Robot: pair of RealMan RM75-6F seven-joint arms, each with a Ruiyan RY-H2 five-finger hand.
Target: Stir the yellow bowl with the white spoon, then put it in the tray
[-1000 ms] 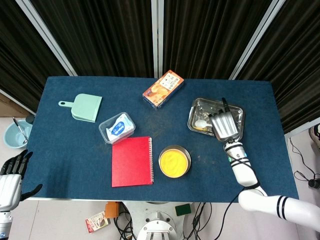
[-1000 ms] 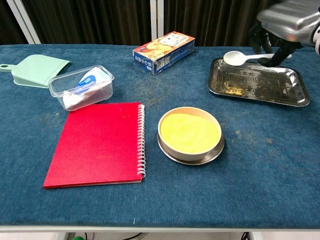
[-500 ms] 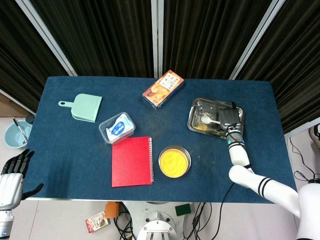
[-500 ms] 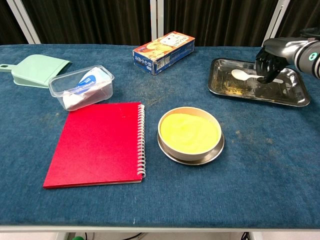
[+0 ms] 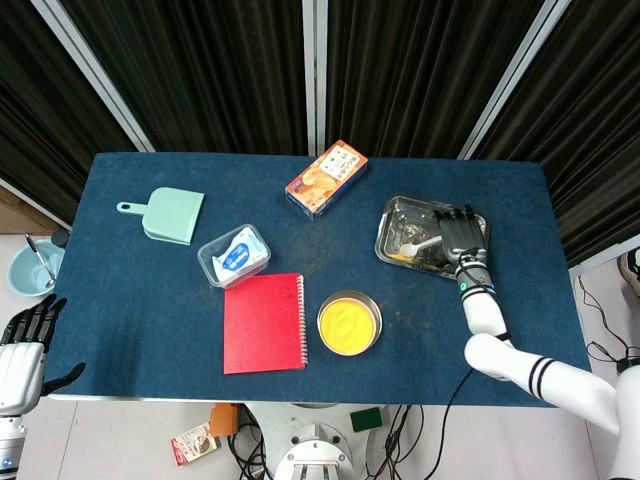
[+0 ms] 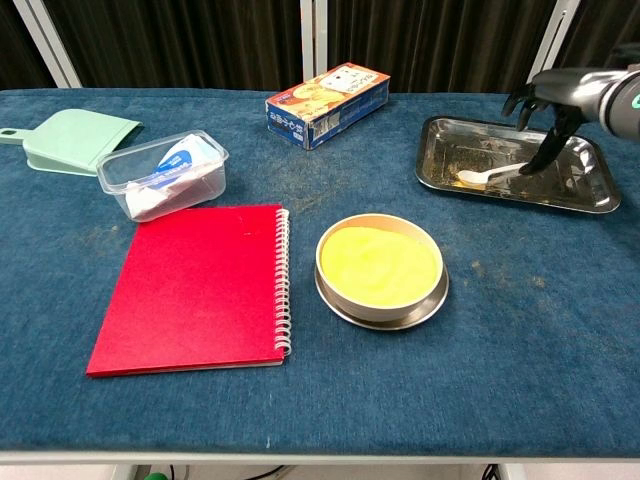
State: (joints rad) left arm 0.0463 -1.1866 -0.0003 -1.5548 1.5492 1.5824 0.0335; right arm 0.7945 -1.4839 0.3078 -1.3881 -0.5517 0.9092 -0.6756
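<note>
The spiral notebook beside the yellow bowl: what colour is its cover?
Red. The notebook shows best in the chest view.

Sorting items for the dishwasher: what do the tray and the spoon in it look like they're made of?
The tray looks like polished metal, probably stainless steel: grey, shiny, with reflections. The white spoon looks like plastic or possibly ceramic: opaque, smooth, uniformly white; the views leave it open.

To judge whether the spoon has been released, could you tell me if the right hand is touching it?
Cannot tell. In the chest view a finger of the right hand reaches down to the spoon handle's end in the tray, but neither view shows contact or a gap plainly.
</note>
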